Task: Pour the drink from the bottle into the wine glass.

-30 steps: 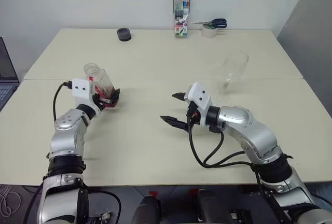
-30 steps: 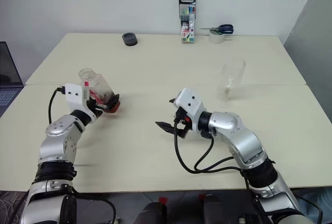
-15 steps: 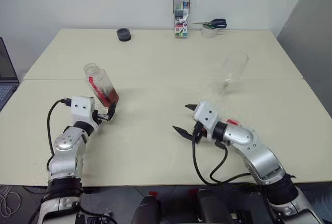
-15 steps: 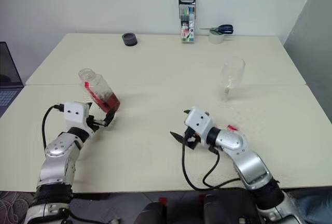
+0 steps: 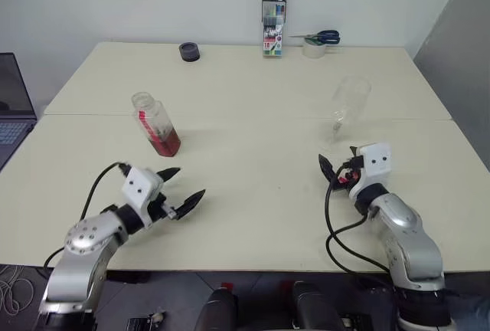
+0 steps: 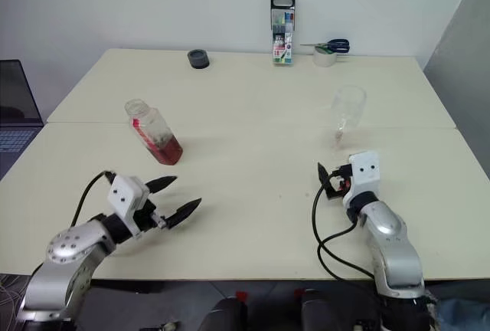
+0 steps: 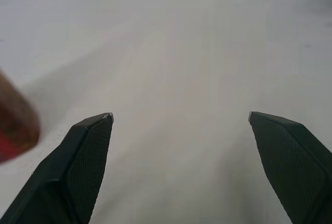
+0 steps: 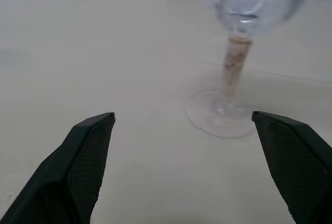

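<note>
left gripper – spread, empty | right gripper – spread, empty

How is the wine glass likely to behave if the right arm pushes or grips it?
The wine glass probably tips easily: a wide bowl sits on a thin stem over a small round foot. Clear and seemingly empty, it is likely light, fragile, and perhaps slippery on the smooth table.

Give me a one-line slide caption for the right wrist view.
Open right gripper faces the empty wine glass standing on the table.
</note>
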